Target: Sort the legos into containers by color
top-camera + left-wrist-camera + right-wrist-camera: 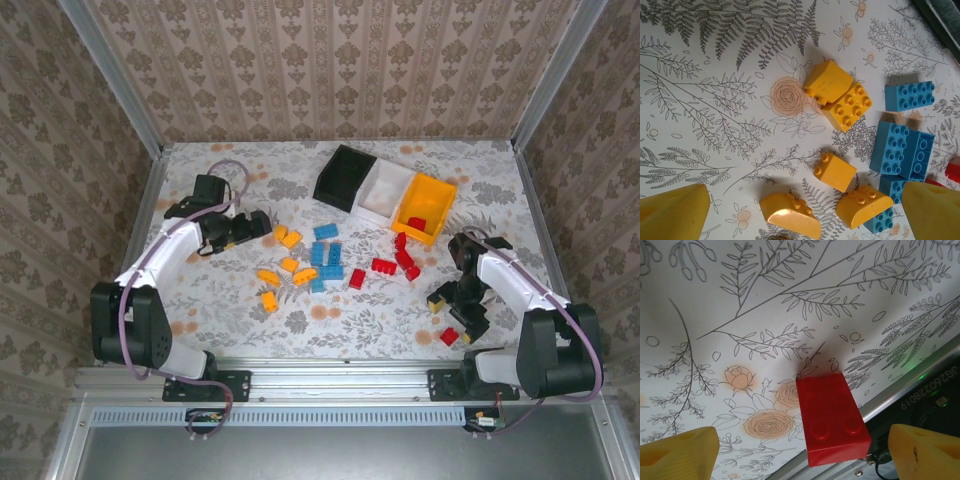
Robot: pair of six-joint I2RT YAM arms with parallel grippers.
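Here we see the right gripper (801, 452) spread wide astride a red lego (832, 420), lower centre of frame, at the rim of the table (740, 315); a skewed closing finger could, we judge, push it over the edge.

The black bin (345, 176), white bin (386, 194) and yellow bin (430, 198) stand in a far row. Nearer lie orange bricks (290, 239), blue bricks (325, 254) and red bricks (384, 266), left to right.
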